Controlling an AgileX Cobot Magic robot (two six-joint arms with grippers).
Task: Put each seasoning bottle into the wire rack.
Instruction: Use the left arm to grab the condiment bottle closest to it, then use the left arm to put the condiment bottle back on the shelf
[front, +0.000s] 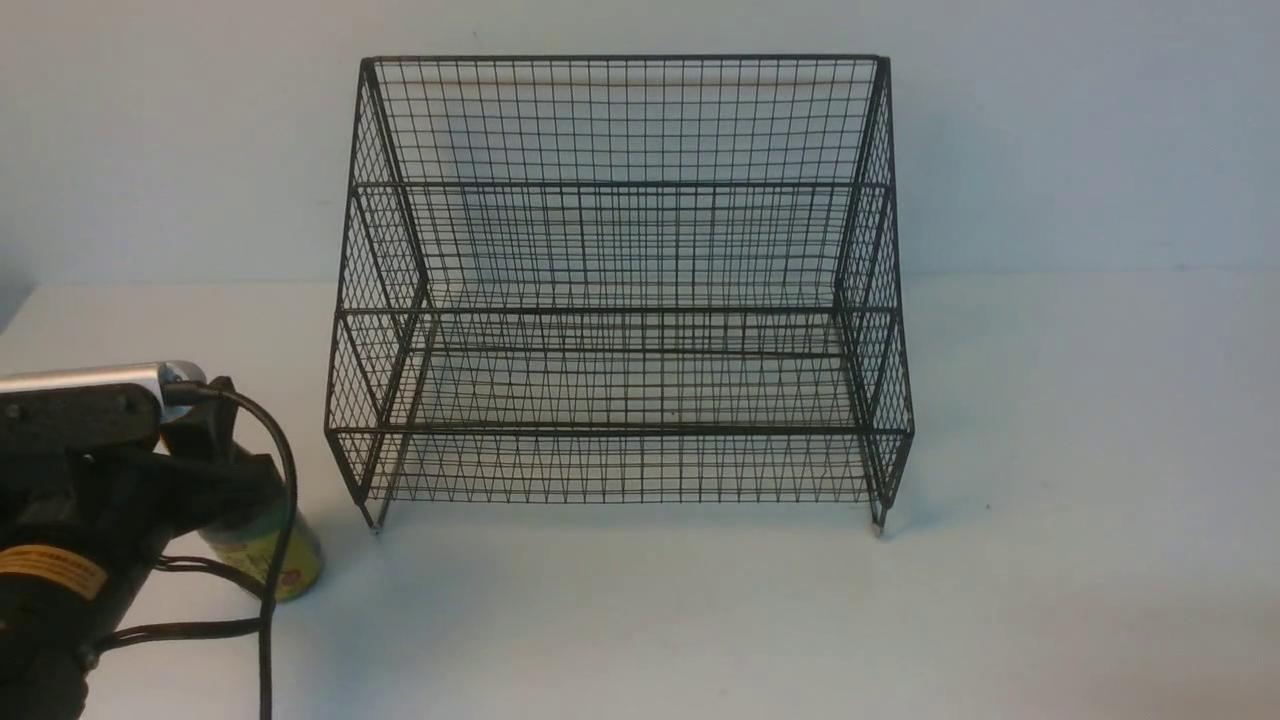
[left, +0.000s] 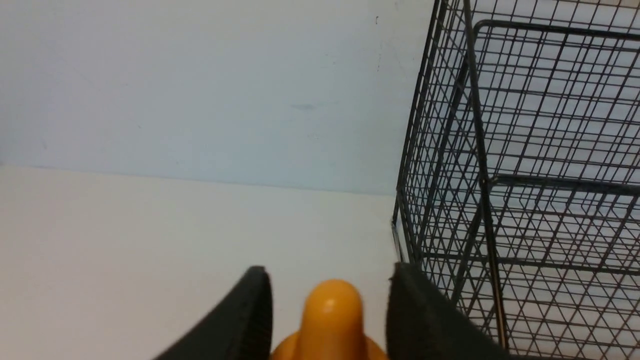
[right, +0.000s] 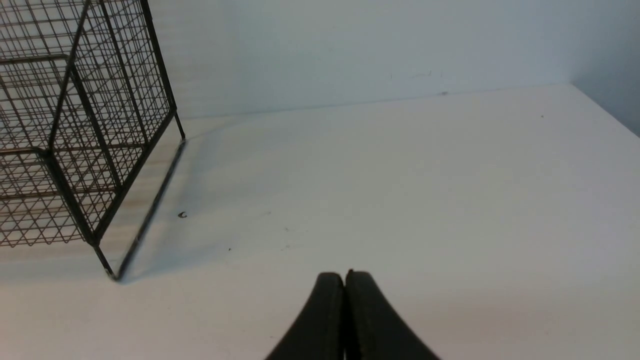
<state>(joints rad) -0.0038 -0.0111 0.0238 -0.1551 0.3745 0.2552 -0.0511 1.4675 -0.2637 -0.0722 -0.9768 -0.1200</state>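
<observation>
The seasoning bottle (front: 268, 556) is at the front left of the table, just left of the wire rack (front: 620, 310), and leans a little. Only its yellow-green labelled lower body shows there; my left arm hides the top. My left gripper (front: 228, 478) is over it. In the left wrist view the gripper (left: 327, 274) has its fingers (left: 250, 315) on either side of the orange cap (left: 332, 315), not yet closed on it. The rack (left: 525, 175) stands empty. My right gripper (right: 345, 274) is shut and empty, low over the table right of the rack (right: 75, 125).
The white table (front: 1050, 560) runs back to a pale wall. The rack's small feet (front: 878, 528) rest on it. My left arm's black cable (front: 285, 520) hangs in front of the bottle.
</observation>
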